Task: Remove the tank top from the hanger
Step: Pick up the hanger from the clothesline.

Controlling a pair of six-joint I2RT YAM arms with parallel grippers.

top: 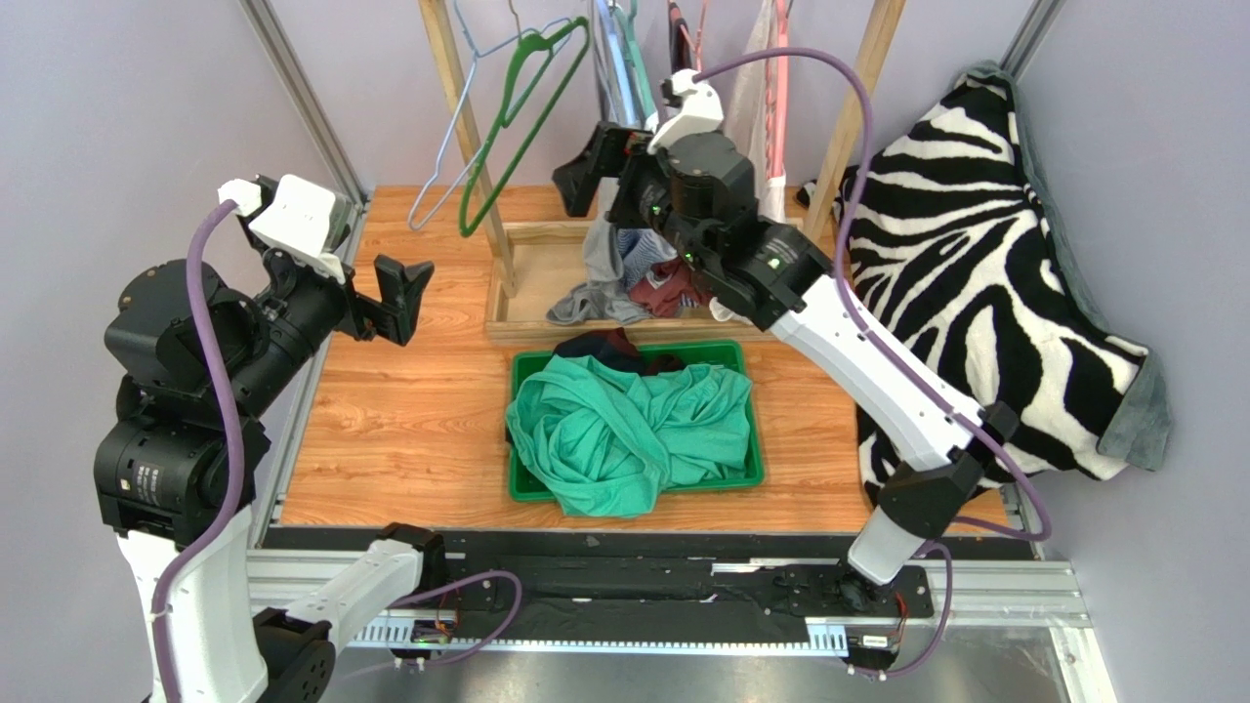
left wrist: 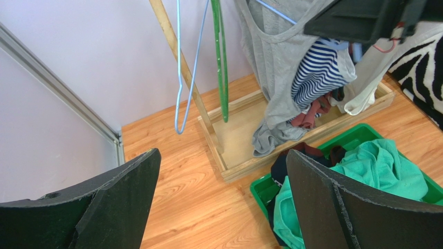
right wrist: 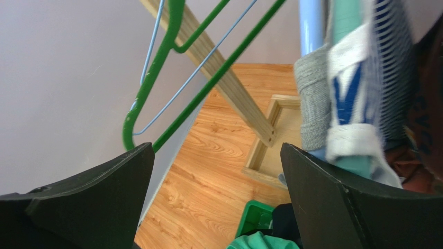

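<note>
A grey tank top hangs on a blue hanger on the wooden rack, next to a blue-striped garment. Its hem droops into the rack's base tray. In the top view the tank top sits just below my right gripper, which is open and empty, raised beside the hanging clothes. In the right wrist view the grey strap is just above the right finger of my open gripper. My left gripper is open and empty over the table's left side, apart from the rack; it also shows in the left wrist view.
Two empty hangers, green and light blue, hang left of the clothes beside a slanted rack post. A green bin with a teal garment sits in front. A zebra blanket lies at right.
</note>
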